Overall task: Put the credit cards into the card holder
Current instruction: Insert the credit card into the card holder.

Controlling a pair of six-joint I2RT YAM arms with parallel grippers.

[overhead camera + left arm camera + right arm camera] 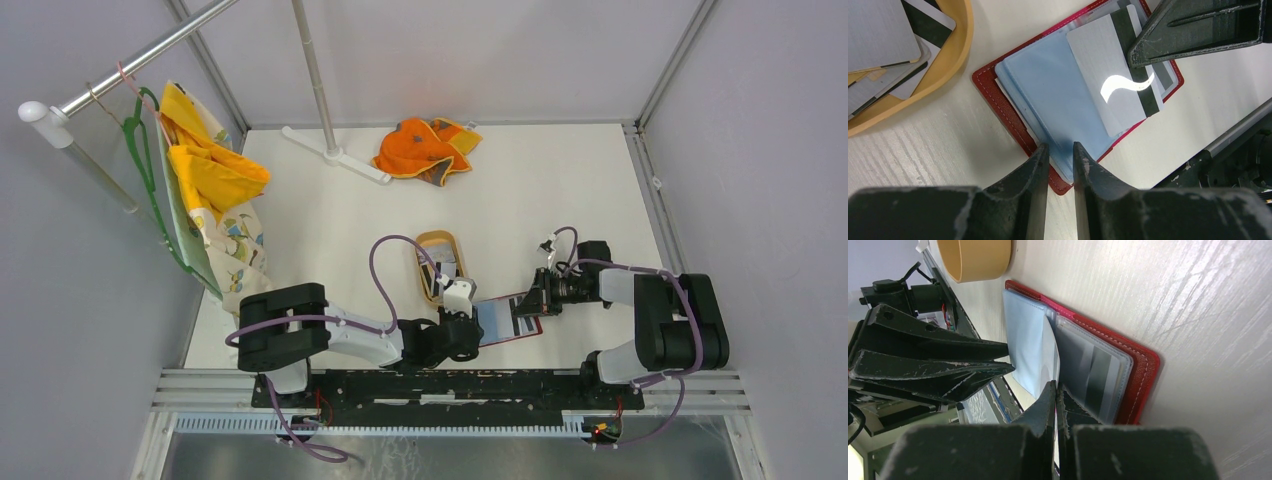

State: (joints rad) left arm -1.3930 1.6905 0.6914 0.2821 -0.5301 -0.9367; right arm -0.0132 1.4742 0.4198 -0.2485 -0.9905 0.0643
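Card (1118, 85) in right tool (1055, 390)

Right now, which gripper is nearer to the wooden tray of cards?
Left. The left gripper sits right beside the tray, at the red card holder's edge; the right gripper is across the holder, farther away.

The scene is evenly and brightly lit from above. A curved white glare streak is seen on the silver striped credit card (1118, 85) in the left wrist view. Soft shadows are cast on the pale wood-grain surface (943, 150). The near dark end effector fingers (1048, 410) are rendered slightly blurred.
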